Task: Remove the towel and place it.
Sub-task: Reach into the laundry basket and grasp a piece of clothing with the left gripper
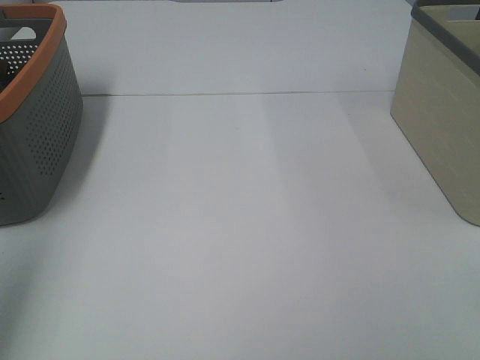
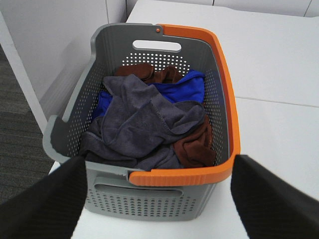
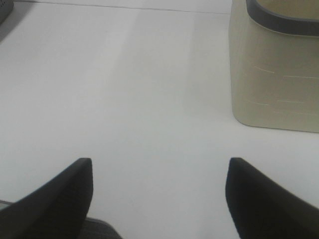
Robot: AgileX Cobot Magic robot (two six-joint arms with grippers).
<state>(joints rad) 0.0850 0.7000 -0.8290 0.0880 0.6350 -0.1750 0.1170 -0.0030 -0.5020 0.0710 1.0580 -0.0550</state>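
Note:
The dark charcoal-purple towel (image 2: 144,122) lies crumpled on top of a pile inside the grey basket with an orange rim (image 2: 227,99), over a blue cloth (image 2: 182,89) and brown cloths (image 2: 197,147). The basket also shows at the left edge of the exterior view (image 1: 45,127); the towel is hidden there. My left gripper (image 2: 158,199) is open and empty, held above and in front of the basket. My right gripper (image 3: 159,196) is open and empty above the bare table. Neither gripper shows in the exterior view.
A beige bin with a grey rim (image 1: 442,127) stands at the right edge of the white table (image 1: 240,225); it also shows in the right wrist view (image 3: 274,74). A floor and a wall lie beyond the table edge beside the grey basket.

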